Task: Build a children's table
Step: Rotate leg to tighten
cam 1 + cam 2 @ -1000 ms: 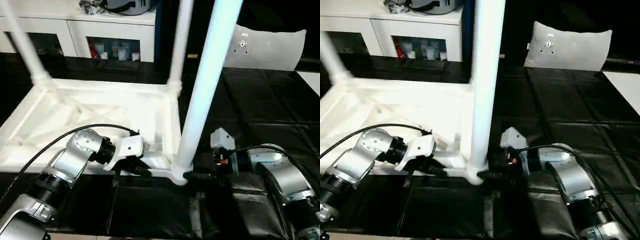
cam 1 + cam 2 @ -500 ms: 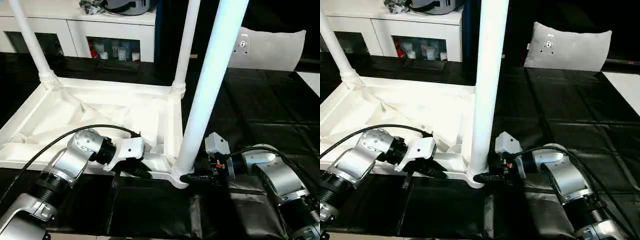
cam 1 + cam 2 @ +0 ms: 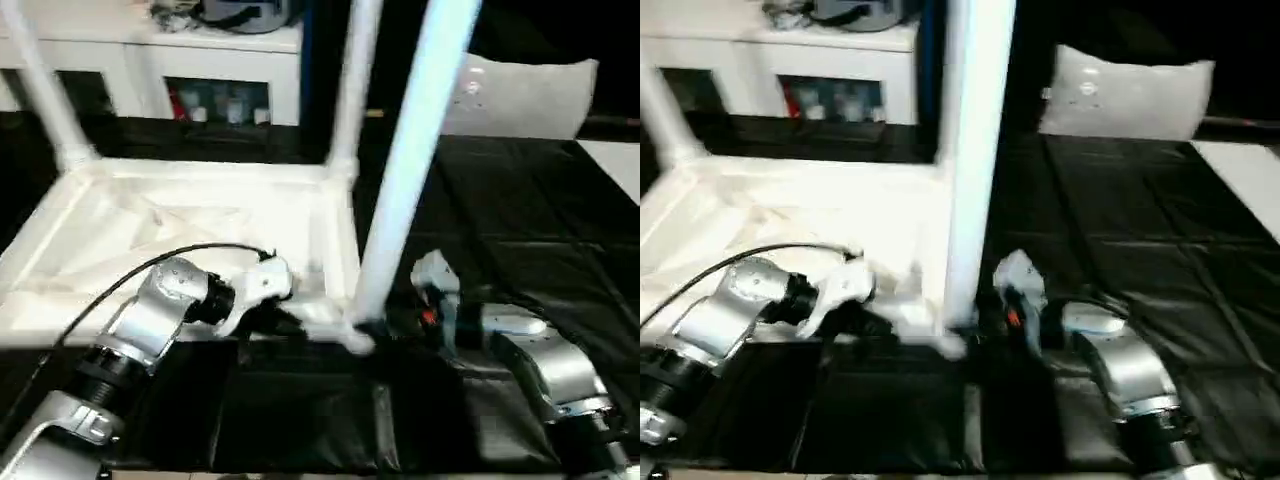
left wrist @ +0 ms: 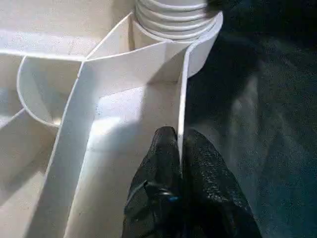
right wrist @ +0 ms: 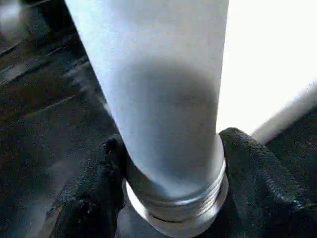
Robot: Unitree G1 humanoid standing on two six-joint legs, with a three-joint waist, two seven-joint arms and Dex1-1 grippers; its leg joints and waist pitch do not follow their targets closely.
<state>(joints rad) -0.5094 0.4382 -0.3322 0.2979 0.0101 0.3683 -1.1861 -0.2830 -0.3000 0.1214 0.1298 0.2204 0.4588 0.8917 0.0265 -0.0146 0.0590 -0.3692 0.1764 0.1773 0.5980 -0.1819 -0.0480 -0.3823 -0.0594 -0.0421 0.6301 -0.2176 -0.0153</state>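
The white tabletop (image 3: 190, 215) lies upside down on the black mat, with legs standing up from its corner sockets. The near leg (image 3: 405, 170) rises from the near right corner socket (image 4: 178, 20). My left gripper (image 3: 290, 322) is shut on the thin raised rim (image 4: 182, 84) just beside that socket, one black finger (image 4: 161, 148) on each side of the wall. My right gripper (image 3: 385, 328) grips the near leg's threaded base (image 5: 173, 198), with its fingers (image 5: 252, 173) pressed against both sides.
Two more legs stand at the far corners, one on the left (image 3: 45, 95) and one on the right (image 3: 350, 90). A grey-white pillow-like bag (image 3: 530, 95) lies at the back right. White cabinets (image 3: 200, 60) line the back. Black mat (image 3: 520, 230) stretches to the right.
My right gripper has narrowed around the base of the near leg. The left gripper keeps its pinch on the rim. The head view has shifted slightly.
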